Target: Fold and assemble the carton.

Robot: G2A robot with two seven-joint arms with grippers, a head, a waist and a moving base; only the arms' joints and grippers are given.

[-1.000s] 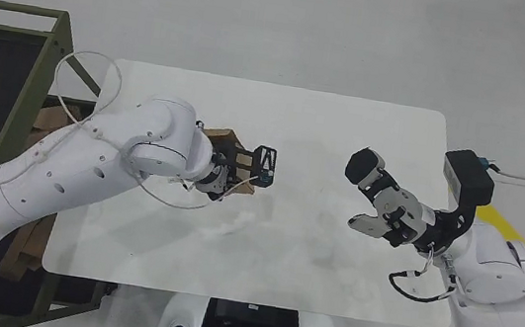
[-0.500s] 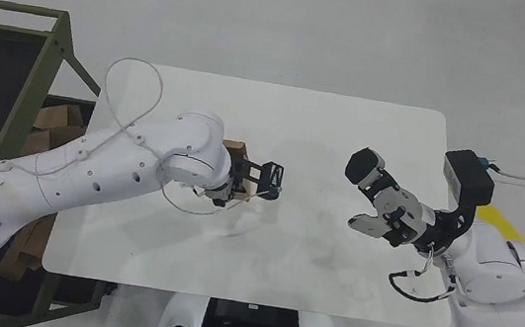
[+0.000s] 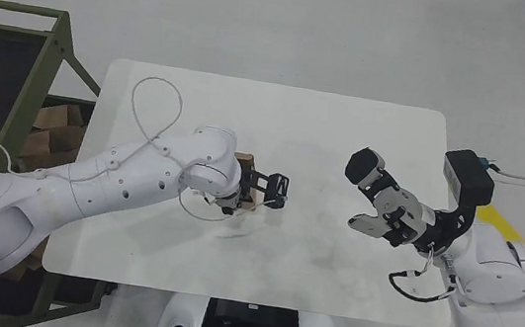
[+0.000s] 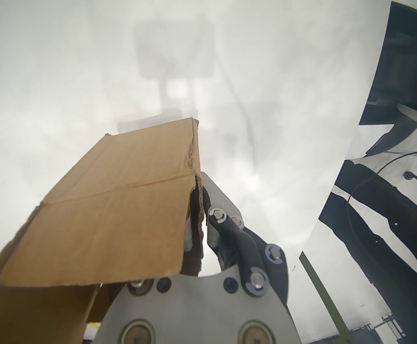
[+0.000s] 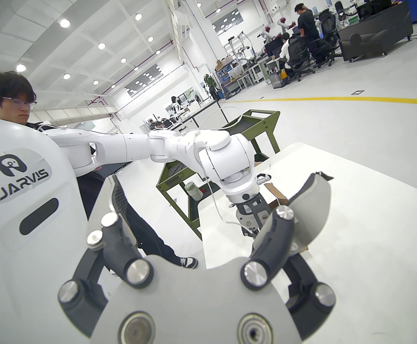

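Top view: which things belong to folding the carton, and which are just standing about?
Belong to the job:
carton, clamped in the left gripper
right gripper, open, above the table

Just standing about:
green cart beside the table
cardboard pieces at the cart

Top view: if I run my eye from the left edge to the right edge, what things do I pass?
Green metal rack → brown carton → left tool, shut on the carton → right tool, open → yellow floor line.
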